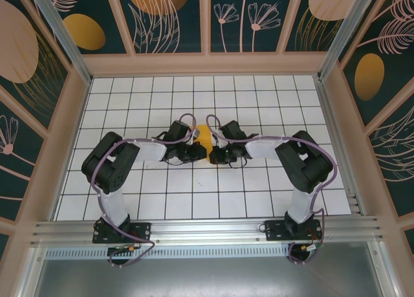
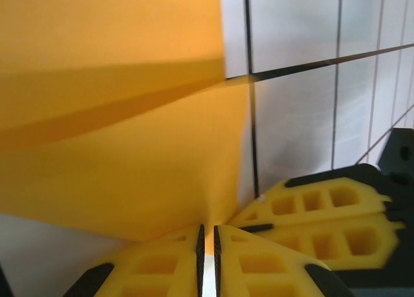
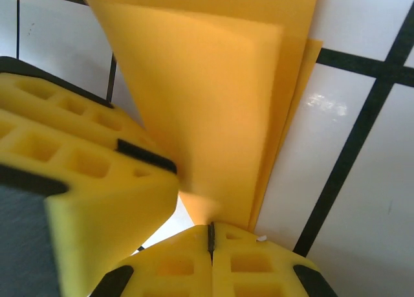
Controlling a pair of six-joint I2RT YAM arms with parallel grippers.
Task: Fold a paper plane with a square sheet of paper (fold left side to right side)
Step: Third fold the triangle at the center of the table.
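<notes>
The orange-yellow sheet of paper lies folded in layers at the middle of the white grid table, between both grippers. In the left wrist view the paper rises up and to the left, and my left gripper is shut on its lower edge with a thin slit left between the pads. In the right wrist view my right gripper is shut tight on a corner of the folded paper. The grippers almost touch: left gripper, right gripper. Whether the paper has the paper plane's pointed shape, I cannot tell.
The white grid table is ringed by patterned walls and a metal rail at the near edge. The right gripper's fingers crowd the left wrist view; a left gripper finger crowds the right wrist view.
</notes>
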